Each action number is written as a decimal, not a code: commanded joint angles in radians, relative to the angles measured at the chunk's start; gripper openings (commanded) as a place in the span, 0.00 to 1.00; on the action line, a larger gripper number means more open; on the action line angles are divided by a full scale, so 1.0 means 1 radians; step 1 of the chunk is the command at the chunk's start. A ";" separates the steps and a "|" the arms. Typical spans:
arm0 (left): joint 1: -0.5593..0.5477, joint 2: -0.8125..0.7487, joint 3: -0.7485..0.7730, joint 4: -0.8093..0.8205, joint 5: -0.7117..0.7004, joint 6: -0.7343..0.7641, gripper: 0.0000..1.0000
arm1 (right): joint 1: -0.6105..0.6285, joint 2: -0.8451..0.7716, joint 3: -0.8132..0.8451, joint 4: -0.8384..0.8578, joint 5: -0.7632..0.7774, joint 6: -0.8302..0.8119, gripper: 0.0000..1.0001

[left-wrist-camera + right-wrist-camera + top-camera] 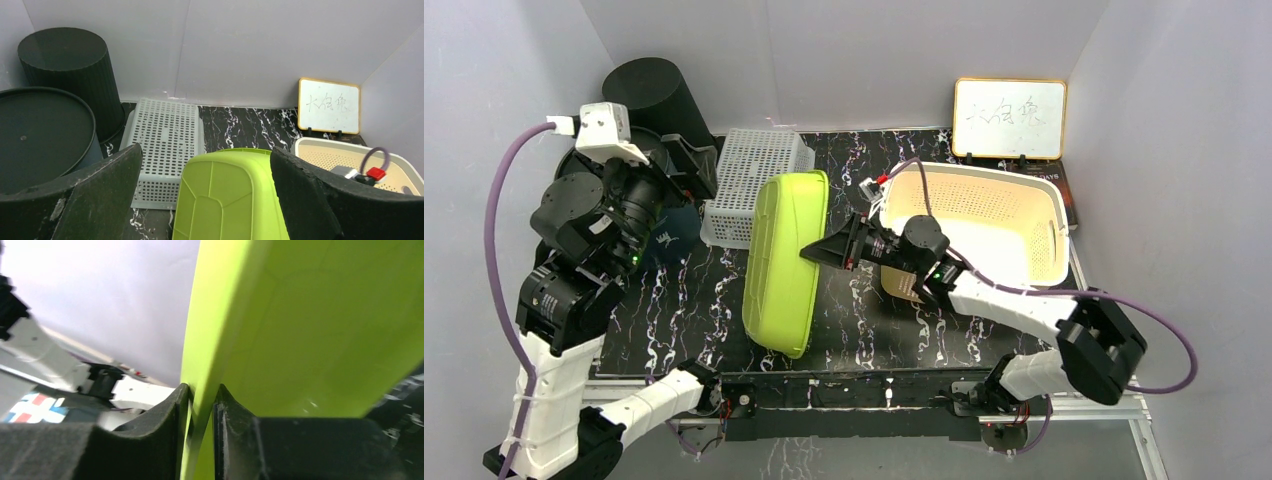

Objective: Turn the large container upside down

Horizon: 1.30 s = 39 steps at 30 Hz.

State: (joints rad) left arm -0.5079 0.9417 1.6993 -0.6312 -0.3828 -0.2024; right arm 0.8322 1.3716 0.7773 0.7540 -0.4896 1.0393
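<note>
The green container (786,262) stands tilted on its long edge at mid-table. The right gripper (201,405) is clamped on its rim from the right. The left gripper (205,150), raised at the left, is spread wide, apart from it. Behind is a white perforated basket (754,180), and to the right a cream basket (1044,215).

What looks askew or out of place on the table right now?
Only the green container: it stands tilted on one long side in the middle of the table, its rim pinched by the right tool. That fits a flip half done. I see nothing spilled or broken.
</note>
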 commanded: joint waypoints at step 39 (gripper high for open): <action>-0.004 -0.022 -0.186 0.070 0.032 -0.040 0.98 | -0.004 -0.247 -0.078 -0.854 0.422 -0.436 0.48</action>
State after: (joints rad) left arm -0.5079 0.9195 1.5269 -0.5865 -0.3595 -0.2401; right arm 0.8230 1.1080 0.5938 -0.0284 -0.1761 0.7017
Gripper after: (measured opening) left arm 0.984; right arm 0.478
